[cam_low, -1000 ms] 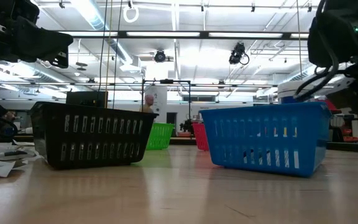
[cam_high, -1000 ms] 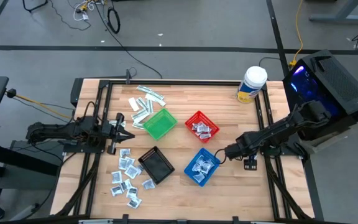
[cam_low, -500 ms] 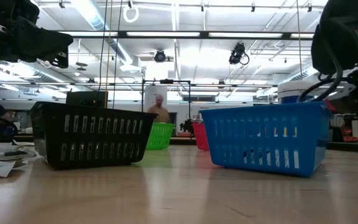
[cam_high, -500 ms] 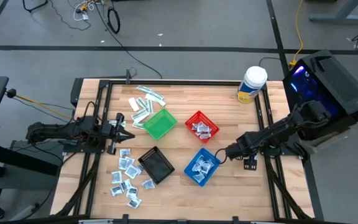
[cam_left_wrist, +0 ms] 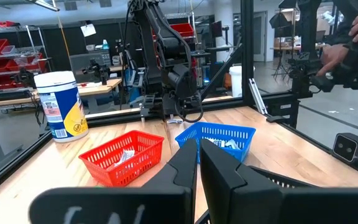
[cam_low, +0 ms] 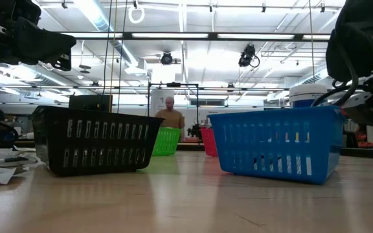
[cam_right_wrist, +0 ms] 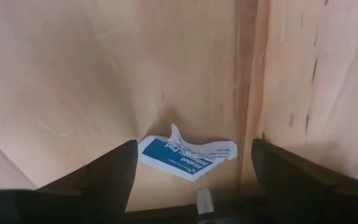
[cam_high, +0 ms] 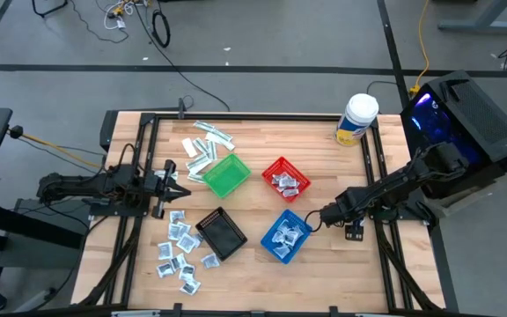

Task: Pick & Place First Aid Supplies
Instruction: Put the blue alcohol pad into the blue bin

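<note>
White-and-blue sachets (cam_high: 180,251) lie scattered flat; pale strips (cam_high: 208,141) beside them; some in baskets

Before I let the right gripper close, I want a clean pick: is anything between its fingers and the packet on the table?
Nothing visible. In the right wrist view the white-and-blue packet lies crumpled on bare wood, alone between the right gripper's open fingers.
</note>
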Robot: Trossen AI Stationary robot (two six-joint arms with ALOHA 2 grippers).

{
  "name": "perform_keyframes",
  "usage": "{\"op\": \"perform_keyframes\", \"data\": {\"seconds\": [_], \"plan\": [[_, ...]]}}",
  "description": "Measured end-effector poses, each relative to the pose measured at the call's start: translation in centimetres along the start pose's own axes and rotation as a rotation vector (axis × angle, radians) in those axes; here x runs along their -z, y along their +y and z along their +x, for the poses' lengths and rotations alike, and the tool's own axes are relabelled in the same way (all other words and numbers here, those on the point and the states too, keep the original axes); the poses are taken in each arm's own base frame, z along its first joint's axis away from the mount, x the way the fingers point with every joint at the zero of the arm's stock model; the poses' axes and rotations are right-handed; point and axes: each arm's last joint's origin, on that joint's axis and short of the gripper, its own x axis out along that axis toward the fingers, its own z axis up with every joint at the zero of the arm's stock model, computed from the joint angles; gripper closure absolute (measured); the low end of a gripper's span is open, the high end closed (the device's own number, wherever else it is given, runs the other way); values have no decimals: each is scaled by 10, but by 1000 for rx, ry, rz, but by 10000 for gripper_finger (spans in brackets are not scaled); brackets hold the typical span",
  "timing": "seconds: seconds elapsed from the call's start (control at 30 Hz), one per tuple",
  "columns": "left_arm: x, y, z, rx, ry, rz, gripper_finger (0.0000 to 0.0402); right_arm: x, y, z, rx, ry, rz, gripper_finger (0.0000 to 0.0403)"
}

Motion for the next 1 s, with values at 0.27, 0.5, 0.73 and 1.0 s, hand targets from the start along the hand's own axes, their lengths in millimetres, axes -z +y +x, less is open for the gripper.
{"op": "perform_keyframes", "data": {"seconds": [0.27, 0.5, 0.73, 1.0], "plan": [[0, 0, 0, 0, 0, 0, 376, -2, 1, 0, -11, -21, -14, 145], [0, 0, 0, 0, 0, 0, 376, -2, 2, -1, -21, -19, -5, 182], [0, 0, 0, 0, 0, 0, 376, -9, 6, -17, -20, -76, -16, 163], [0, 0, 0, 0, 0, 0, 376, -2, 8, -22, -34, 5, -17, 116]]}}
